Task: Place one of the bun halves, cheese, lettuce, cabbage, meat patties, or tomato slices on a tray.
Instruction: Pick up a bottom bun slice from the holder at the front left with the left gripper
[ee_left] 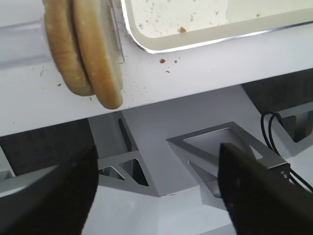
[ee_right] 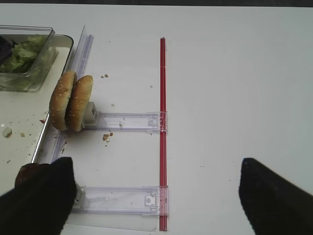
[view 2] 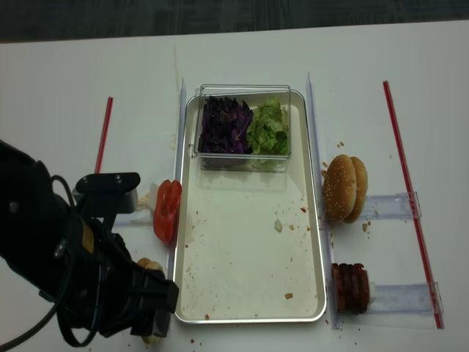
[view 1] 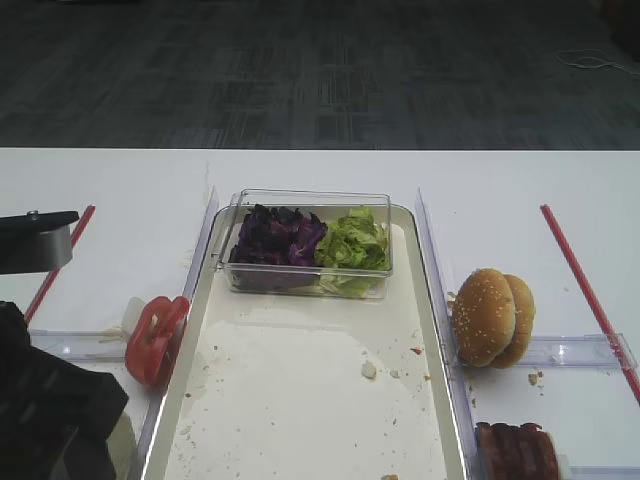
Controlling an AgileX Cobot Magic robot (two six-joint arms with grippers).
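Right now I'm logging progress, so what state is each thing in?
Large cream-white tray: no burger ingredient placed, only crumbs.
Clear plastic box: on the tray, holding purple cabbage and green lettuce.
Flat pale bun halves: on edge, untouched.
Left gripper: open, empty.
Right gripper: open, empty.

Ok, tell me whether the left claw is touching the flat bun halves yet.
Apart. The left wrist view shows the open left claw below the table edge, with clear space between its fingers and the flat bun halves standing on edge above.

A robotics lab set up as a mock burger station: a plain white desk (view 1: 300,170) on grey carpet tile flooring (view 1: 320,70), clear acrylic holders (ee_right: 122,121) and red guide strips (ee_right: 163,122) (taped-off work zones) flanking a cream tray (view 2: 249,293).
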